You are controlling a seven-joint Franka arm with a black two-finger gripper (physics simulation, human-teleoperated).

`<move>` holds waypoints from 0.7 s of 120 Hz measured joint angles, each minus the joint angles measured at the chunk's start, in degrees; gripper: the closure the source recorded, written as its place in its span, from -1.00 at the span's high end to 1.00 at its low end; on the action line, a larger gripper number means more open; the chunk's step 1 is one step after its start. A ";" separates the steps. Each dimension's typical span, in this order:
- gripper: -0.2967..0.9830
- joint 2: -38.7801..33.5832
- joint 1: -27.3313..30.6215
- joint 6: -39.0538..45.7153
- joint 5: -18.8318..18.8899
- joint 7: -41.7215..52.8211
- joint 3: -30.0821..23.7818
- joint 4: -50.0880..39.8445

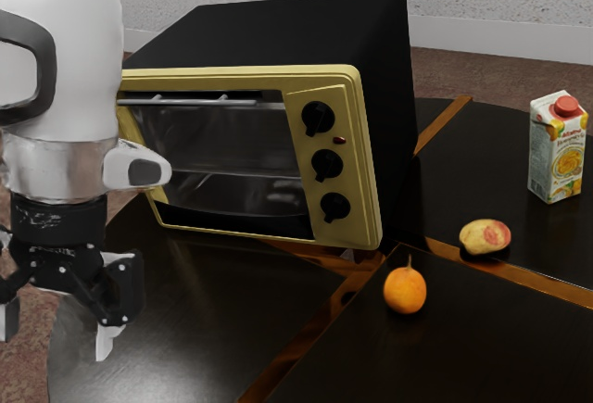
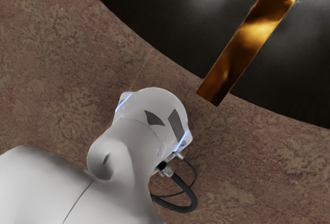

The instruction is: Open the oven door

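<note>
In the exterior view my gripper [image 1: 56, 329] hangs at the lower left, its fingers wide apart with nothing between them. The oven [image 1: 306, 37], black with a gold front, stands behind it, toward the middle. Its glass door [image 1: 227, 148] is upright in the front frame and looks closed. A silver handle bar [image 1: 199, 102] runs along the door's top; its left end is hidden behind my arm. The gripper is lower than this handle and well apart from it.
Black knobs [image 1: 325, 164] line the oven's front. An orange fruit [image 1: 405, 290], a yellow-red fruit [image 1: 485, 236] and a juice carton [image 1: 557, 148] stand on the dark table [image 1: 185, 329]. In the wrist view, the table's curved edge [image 2: 154, 33] borders the floor near my white arm base [image 2: 129, 147].
</note>
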 joint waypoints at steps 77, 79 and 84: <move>0.54 16.42 9.69 53.54 3.12 -51.53 8.44 10.75; 0.54 16.36 9.67 54.60 3.15 -51.85 8.44 10.68; 0.54 16.17 9.62 56.90 3.21 -52.64 8.46 10.16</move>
